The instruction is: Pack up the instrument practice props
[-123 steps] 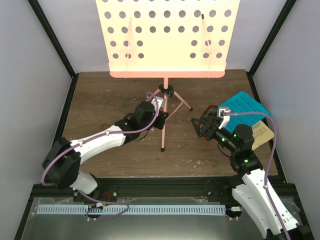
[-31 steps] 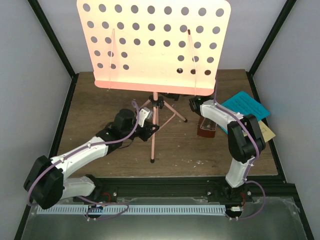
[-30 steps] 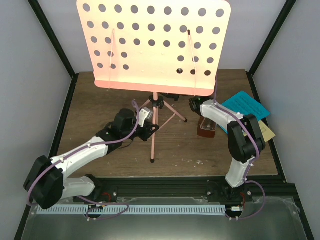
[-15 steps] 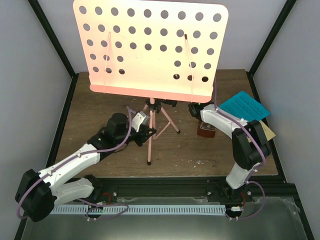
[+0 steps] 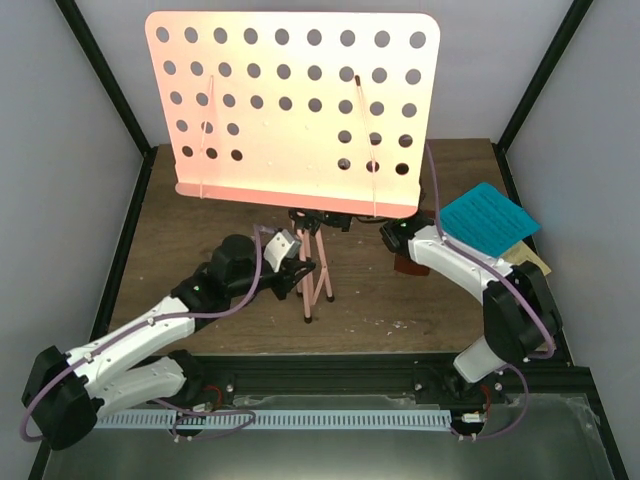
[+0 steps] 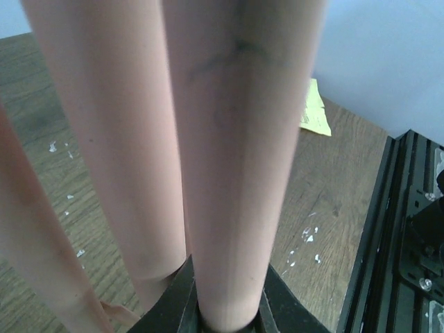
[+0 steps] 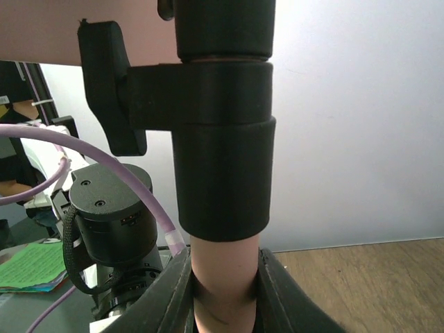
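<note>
You've got both grippers closed on the pink music stand (image 5: 300, 110), mid-table and tilted. Left gripper (image 6: 229, 318) pinches a pink tube down at the legs, right gripper (image 7: 223, 295) clamps the pole just under the black collar (image 7: 222, 173). Blue sheets (image 5: 488, 215) lie far right, metronome (image 5: 406, 266) half hidden behind the right arm

Surfaces and finishes
The music stand (image 5: 290, 100) looks smooth, matt pink; its collar (image 7: 222, 173) is black plastic; the table (image 5: 200, 200) is grainy wood; pages (image 5: 487, 215) are paper.
</note>
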